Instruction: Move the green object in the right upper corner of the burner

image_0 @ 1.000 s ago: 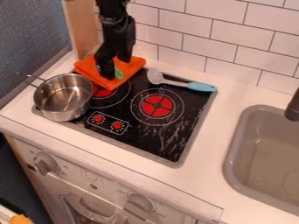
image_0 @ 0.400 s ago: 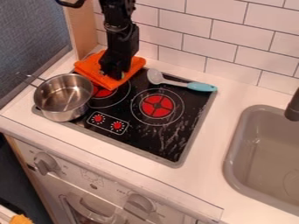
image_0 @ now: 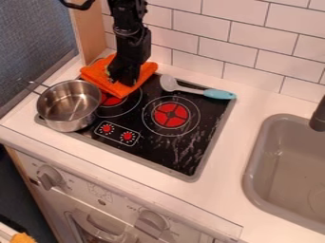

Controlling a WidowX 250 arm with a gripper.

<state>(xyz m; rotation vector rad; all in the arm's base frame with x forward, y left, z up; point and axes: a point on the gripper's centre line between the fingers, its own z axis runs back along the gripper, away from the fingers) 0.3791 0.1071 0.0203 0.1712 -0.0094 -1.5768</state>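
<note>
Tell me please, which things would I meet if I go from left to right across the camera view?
Silver metal pot with a wire-like handle → folded orange cloth → white spoon with a light blue handle → grey rounded sink.

The black gripper point(image_0: 122, 81) hangs over the orange cloth point(image_0: 94, 72), near the steel pot point(image_0: 67, 107).

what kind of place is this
It looks like a toy kitchen: a dark cooktop with red burner circles, a grey sink beside it, and knobs on an oven front below the counter.
</note>
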